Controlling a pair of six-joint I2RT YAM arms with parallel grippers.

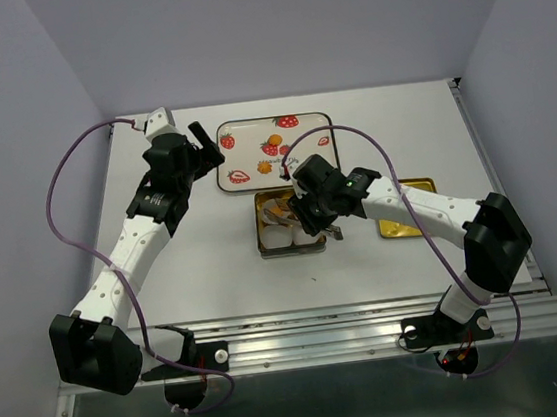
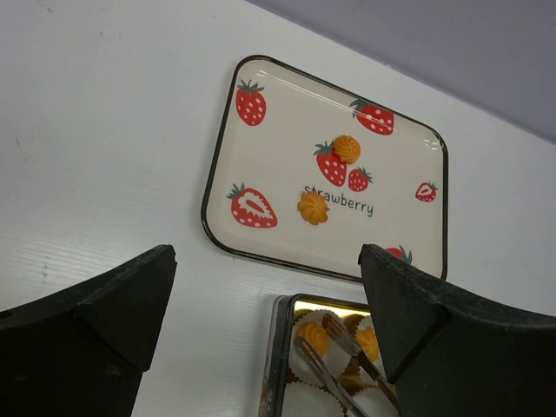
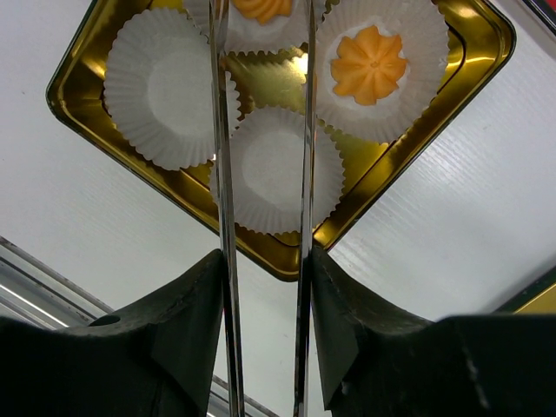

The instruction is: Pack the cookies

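Note:
Two orange cookies (image 2: 347,148) (image 2: 313,208) lie on the strawberry tray (image 1: 274,152). The gold tin (image 3: 87,95) holds white paper cups; one cup has a cookie (image 3: 368,63) in it, and another cookie (image 3: 263,7) sits in a cup at the top edge. Two cups (image 3: 169,87) (image 3: 276,169) hold nothing. My right gripper (image 3: 265,261) holds metal tongs (image 3: 224,174), whose blades stand apart over the tin. My left gripper (image 2: 269,261) hangs open and empty above the table beside the tray's left edge.
The tin's gold lid (image 1: 404,209) lies to the right of the tin, partly under my right arm. The tin (image 1: 289,225) sits just in front of the tray. White walls enclose the table on three sides.

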